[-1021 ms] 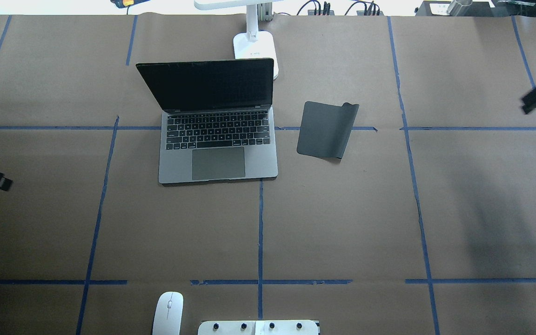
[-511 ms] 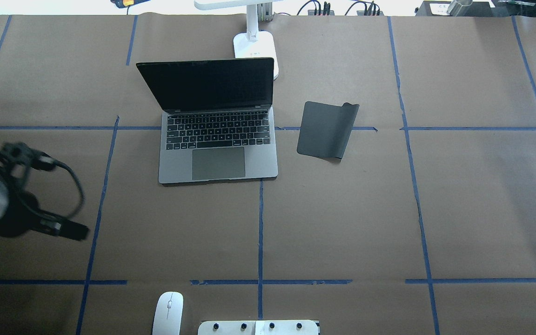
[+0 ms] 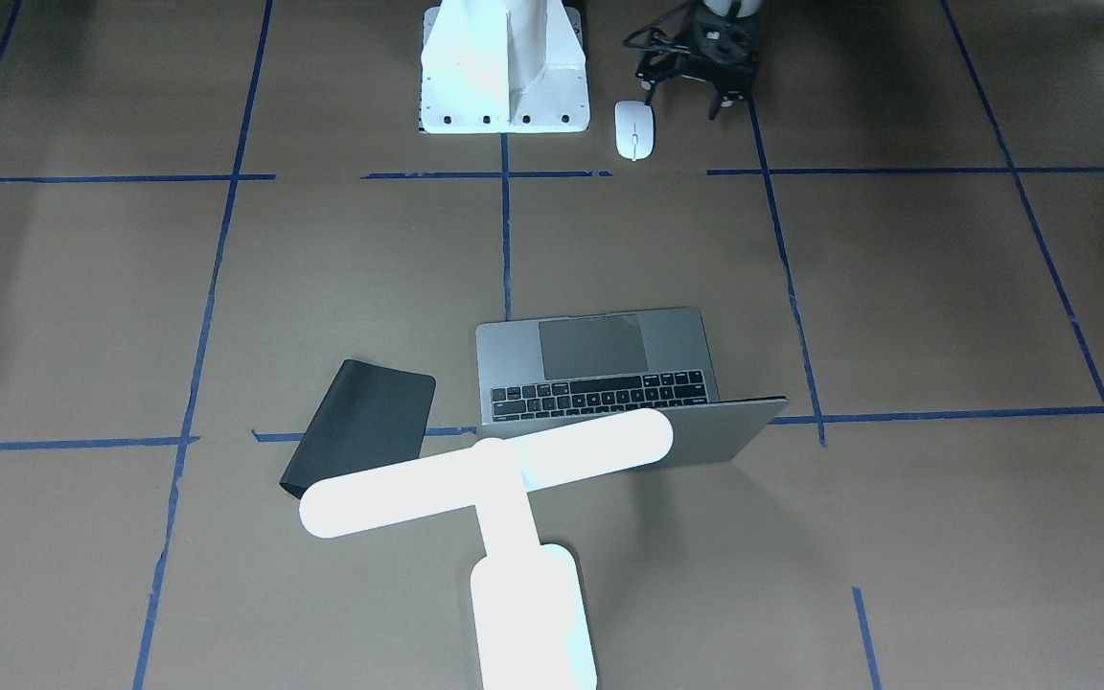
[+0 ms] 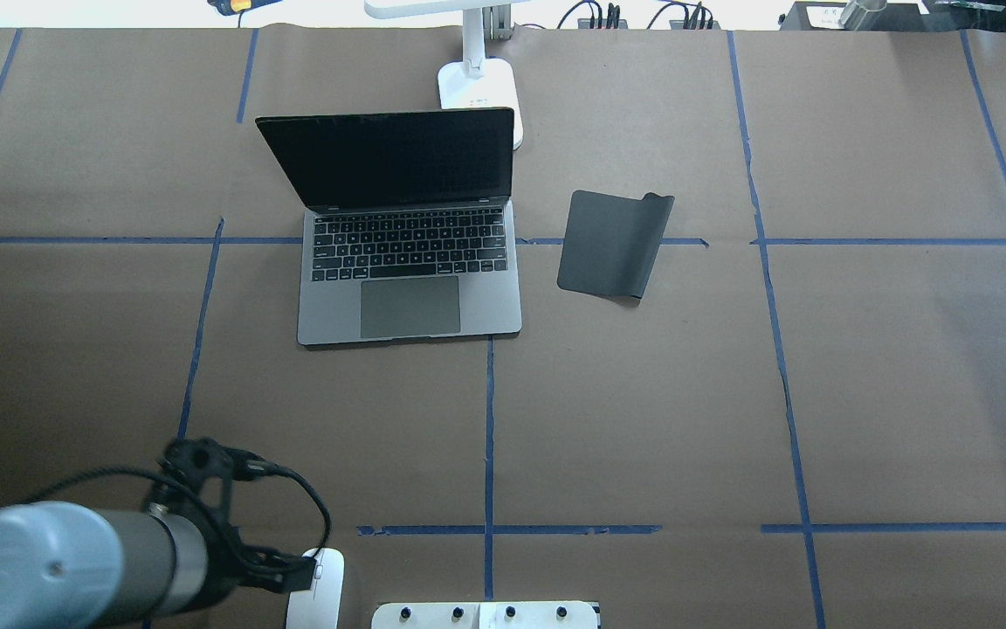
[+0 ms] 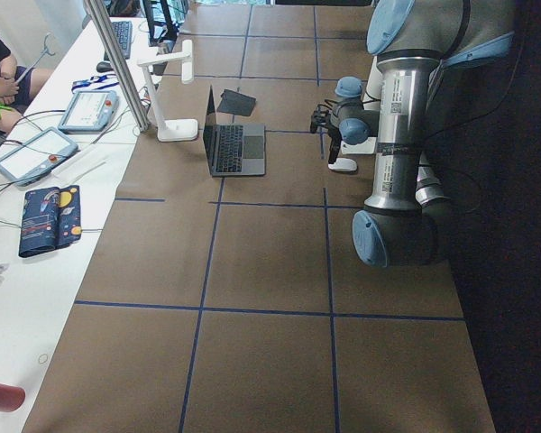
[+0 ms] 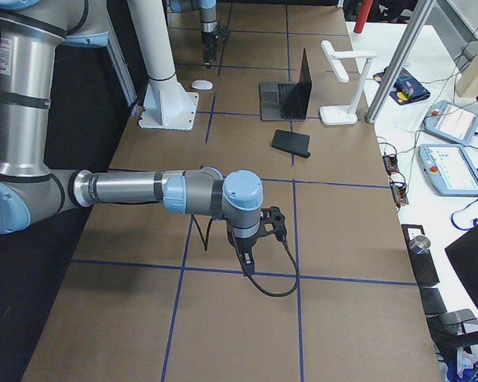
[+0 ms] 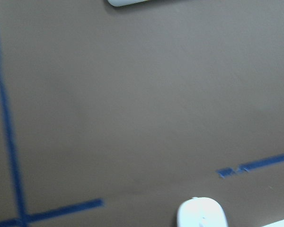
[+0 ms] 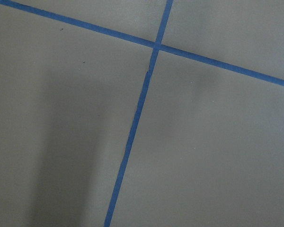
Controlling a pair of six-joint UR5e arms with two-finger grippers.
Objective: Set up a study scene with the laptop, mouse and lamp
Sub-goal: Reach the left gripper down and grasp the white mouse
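One laptop, one mouse, one lamp and one black pad lie on the paper-covered bench, with the left pincer near the mouse.
The mouse sits at the robot's edge of the bench, just beside the white pedestal, with the left pincer a little off its outer side and not touching it; that pincer is wide open. The laptop stands open mid-bench, the lamp just behind its screen and the pad to its right. The right pincer hangs over bare paper well apart from all of these, and it is wide open.
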